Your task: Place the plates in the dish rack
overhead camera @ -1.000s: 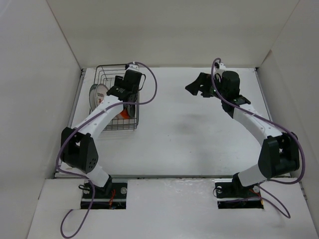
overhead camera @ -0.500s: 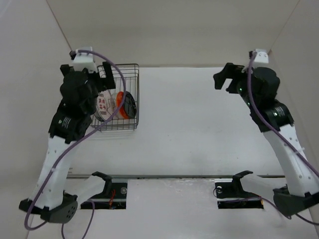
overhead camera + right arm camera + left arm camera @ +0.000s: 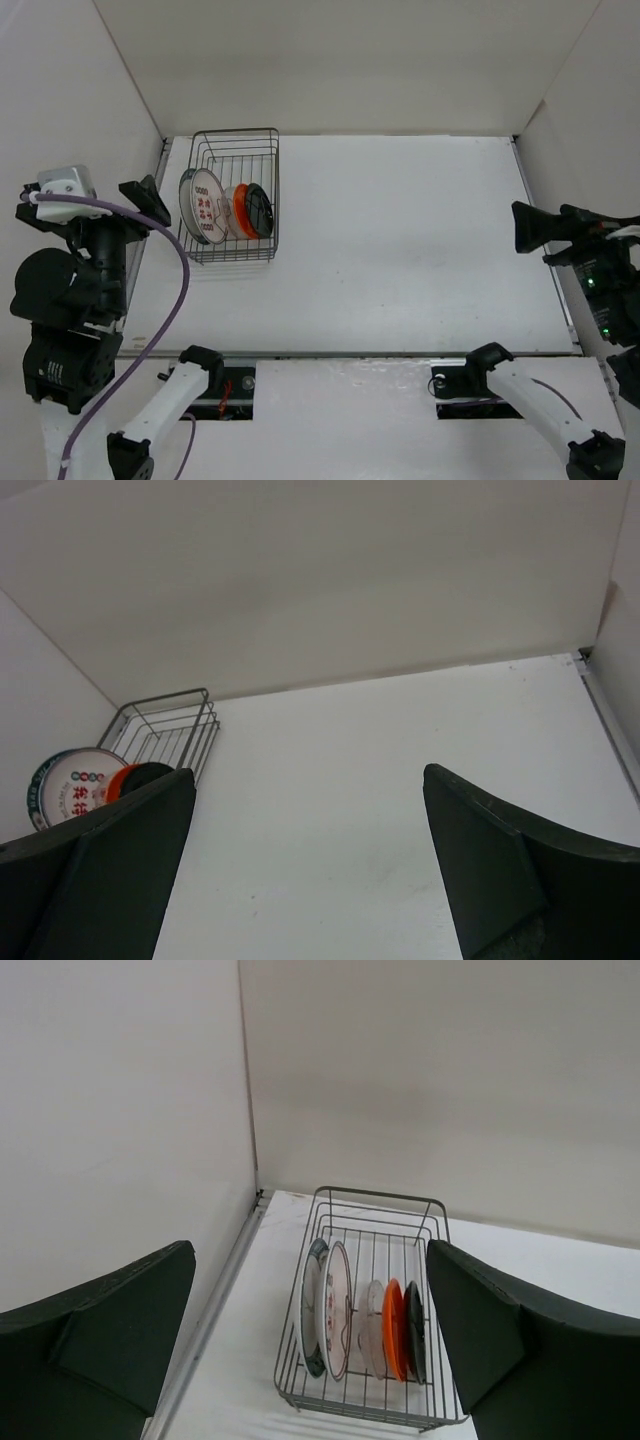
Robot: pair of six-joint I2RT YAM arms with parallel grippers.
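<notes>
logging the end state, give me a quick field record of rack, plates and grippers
dish rack: far left of table
plates in rack: five, all standing on edge
order, left to right in left wrist view: green-rimmed plate, red-marked plate, clear glass plate, orange plate, black plate
left gripper: open, empty
right gripper: open, empty
task status: looks done

Wire dish rack (image 3: 245, 155), seemingly five plates (image 3: 335, 1310) upright on edge inside
</notes>
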